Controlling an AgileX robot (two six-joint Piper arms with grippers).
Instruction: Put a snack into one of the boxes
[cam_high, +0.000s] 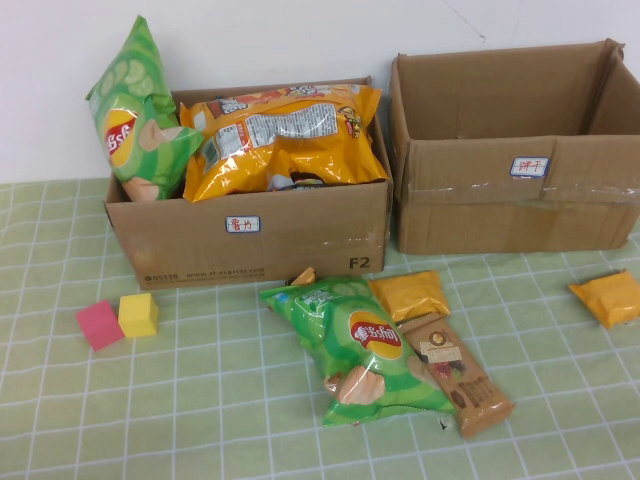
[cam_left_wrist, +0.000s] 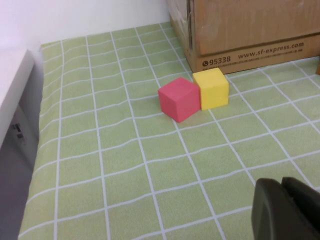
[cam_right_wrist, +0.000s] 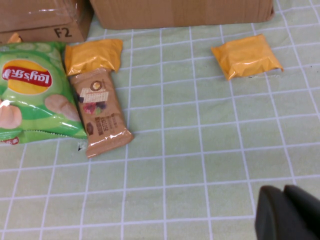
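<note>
Nothing is grasped yet — both arms hang back. Left gripper (cam_left_wrist: 287, 210) over bare cloth and right gripper (cam_right_wrist: 290, 212) near the orange packet (cam_right_wrist: 246, 55) both look pressed together. Next: right opens, descends on it — the right box (cam_high: 515, 150) stands just behind.

Two brown cardboard boxes: a left one (cam_high: 250, 240) and a right one (cam_high: 515, 200). Two green crisp bags (cam_high: 135, 110) (cam_high: 365, 350), one big orange crisp bag (cam_high: 285, 140), two small orange packets (cam_high: 410, 295) (cam_high: 608, 297), one brown snack bar (cam_high: 460, 375), one pink foam cube (cam_high: 99, 325), one yellow foam cube (cam_high: 138, 314).
</note>
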